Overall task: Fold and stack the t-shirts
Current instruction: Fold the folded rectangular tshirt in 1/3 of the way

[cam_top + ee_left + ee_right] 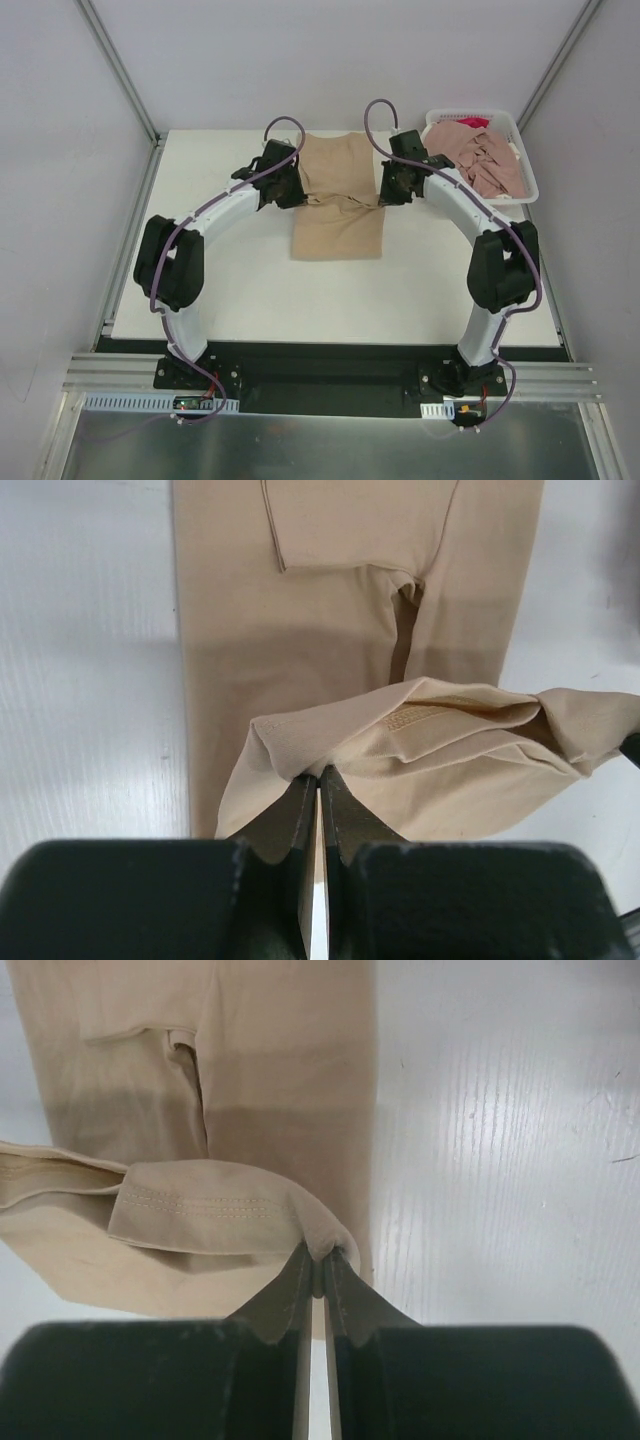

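Observation:
A tan-beige t-shirt (pixel 338 195) lies lengthwise on the white table, its sides folded in. My left gripper (pixel 288 190) is shut on the shirt's left edge; in the left wrist view (pixel 319 772) it pinches a lifted fold of the tan shirt (pixel 330 630). My right gripper (pixel 388 190) is shut on the right edge; in the right wrist view (pixel 322 1255) it pinches a hemmed fold of the tan shirt (pixel 280 1070). The cloth between the grippers is raised and bunched. Dusty pink t-shirts (pixel 482 160) lie crumpled in the basket.
A white lattice basket (pixel 528 172) stands at the table's back right corner, close beside the right arm. The table's left edge (pixel 140 230) meets a metal frame rail. Grey walls enclose the back and both sides.

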